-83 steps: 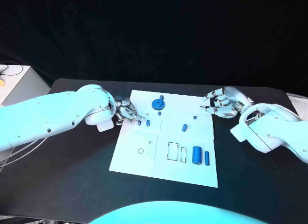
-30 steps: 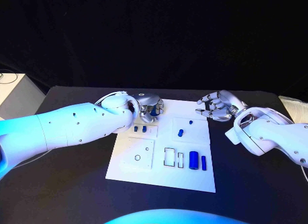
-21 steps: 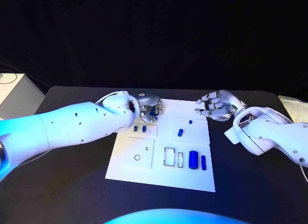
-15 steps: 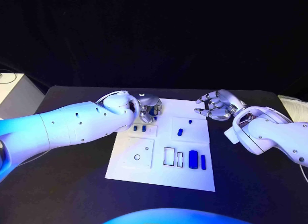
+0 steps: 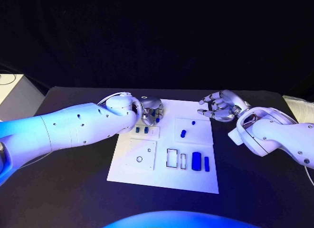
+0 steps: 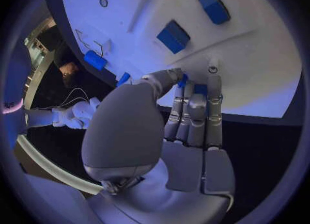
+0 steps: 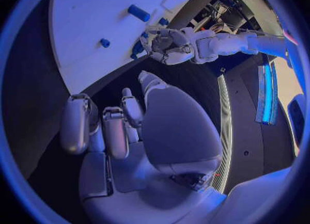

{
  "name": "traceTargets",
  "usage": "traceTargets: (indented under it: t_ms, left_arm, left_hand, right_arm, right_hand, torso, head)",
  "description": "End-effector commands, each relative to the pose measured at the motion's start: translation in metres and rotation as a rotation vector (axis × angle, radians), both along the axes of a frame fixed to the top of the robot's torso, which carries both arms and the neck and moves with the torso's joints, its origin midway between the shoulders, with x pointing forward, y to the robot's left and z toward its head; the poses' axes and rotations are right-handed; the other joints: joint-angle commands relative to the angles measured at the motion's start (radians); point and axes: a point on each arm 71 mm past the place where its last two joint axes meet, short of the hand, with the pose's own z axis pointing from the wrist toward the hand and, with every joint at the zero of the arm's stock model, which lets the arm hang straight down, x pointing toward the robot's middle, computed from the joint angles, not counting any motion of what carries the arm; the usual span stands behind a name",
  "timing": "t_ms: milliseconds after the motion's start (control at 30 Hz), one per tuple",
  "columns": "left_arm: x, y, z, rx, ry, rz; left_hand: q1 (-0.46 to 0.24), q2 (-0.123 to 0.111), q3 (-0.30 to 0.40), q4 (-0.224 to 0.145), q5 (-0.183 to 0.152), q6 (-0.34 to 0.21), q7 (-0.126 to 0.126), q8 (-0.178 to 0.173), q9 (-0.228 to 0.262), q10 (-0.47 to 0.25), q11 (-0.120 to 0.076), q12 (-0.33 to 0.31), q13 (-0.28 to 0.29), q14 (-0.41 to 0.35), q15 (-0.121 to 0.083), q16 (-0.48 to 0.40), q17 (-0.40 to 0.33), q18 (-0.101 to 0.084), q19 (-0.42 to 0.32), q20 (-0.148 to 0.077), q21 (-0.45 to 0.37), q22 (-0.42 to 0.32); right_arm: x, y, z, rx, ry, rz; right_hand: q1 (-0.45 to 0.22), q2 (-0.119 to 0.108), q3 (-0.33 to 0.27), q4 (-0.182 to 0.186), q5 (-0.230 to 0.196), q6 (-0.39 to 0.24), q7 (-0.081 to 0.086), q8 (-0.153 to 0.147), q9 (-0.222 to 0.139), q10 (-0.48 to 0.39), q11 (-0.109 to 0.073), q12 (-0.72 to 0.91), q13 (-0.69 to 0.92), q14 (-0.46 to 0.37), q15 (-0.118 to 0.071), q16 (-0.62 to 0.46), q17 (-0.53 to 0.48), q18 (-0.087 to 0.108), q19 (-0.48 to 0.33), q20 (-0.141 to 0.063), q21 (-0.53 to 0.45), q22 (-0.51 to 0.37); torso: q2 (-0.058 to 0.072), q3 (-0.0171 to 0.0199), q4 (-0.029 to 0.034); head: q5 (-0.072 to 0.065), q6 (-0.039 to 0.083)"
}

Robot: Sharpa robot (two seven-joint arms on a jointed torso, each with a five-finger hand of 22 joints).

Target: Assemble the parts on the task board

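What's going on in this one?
A two-armed robot is assembling small blue parts on the white task board. Its left hand is down at the board's far edge, fingers part open around a blue part there. The right hand hovers beside the board's far right corner, fingers curled and holding nothing. Other blue pieces lie loose on the board.

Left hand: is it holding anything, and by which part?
The left hand is about to grip a blue part at the task board's far edge; fingertips hide the grip point. The right hand holds nothing.
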Motion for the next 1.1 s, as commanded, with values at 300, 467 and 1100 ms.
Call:
traceTargets:
  t_ms: [300,467,1100]
  left_arm:
    - [-0.0020,-0.0018,-0.0025,0.002,0.037,-0.020]
    - [-0.0016,-0.0012,-0.0024,-0.008,0.039,-0.018]
    - [-0.0002,0.0007,-0.0015,-0.064,0.022,-0.008]
  left_hand:
    - [0.000,0.020,0.030,-0.013,-0.001,0.057,-0.003,-0.028,-0.012,0.063,-0.012,-0.018,-0.024,0.014,-0.013,0.023,0.001,0.016,0.003,-0.010,0.024,0.013]
    - [-0.004,0.026,0.038,-0.016,-0.003,0.074,0.001,-0.039,-0.015,0.083,-0.012,-0.039,-0.037,0.016,-0.013,0.029,0.000,0.016,0.001,-0.011,0.031,0.017]
    - [-0.021,0.055,0.052,-0.023,-0.004,0.159,0.006,-0.088,-0.006,0.211,-0.020,-0.192,-0.097,0.062,-0.022,0.055,0.019,0.016,0.020,-0.014,0.042,0.016]
  right_arm:
    - [-0.0009,0.0012,0.0003,-0.001,-0.004,0.014]
    - [-0.0009,0.0012,0.0004,-0.001,-0.004,0.014]
    - [-0.0014,0.0015,0.0005,-0.001,-0.005,0.015]
  right_hand:
    - [-0.001,-0.005,0.006,0.002,0.006,0.008,0.002,0.002,-0.001,0.003,-0.001,0.004,0.001,0.078,-0.004,0.000,0.166,0.013,-0.003,0.000,0.000,0.061]
    - [-0.001,-0.005,0.006,0.002,0.006,0.008,0.002,0.002,-0.001,0.003,-0.001,0.004,0.001,0.078,-0.004,0.000,0.166,0.013,-0.003,0.000,0.000,0.061]
    - [-0.002,-0.005,0.009,0.002,0.008,0.011,0.001,0.004,-0.001,0.007,-0.002,0.007,0.003,0.079,-0.004,0.001,0.167,0.013,-0.002,-0.001,0.003,0.063]
  torso:
    - [-0.001,-0.0006,-0.0001]
    - [0.000,-0.0003,0.0003]
    - [-0.001,0.0003,-0.0005]
  head:
    - [0.000,-0.003]
    - [0.000,-0.003]
    - [0.002,-0.005]
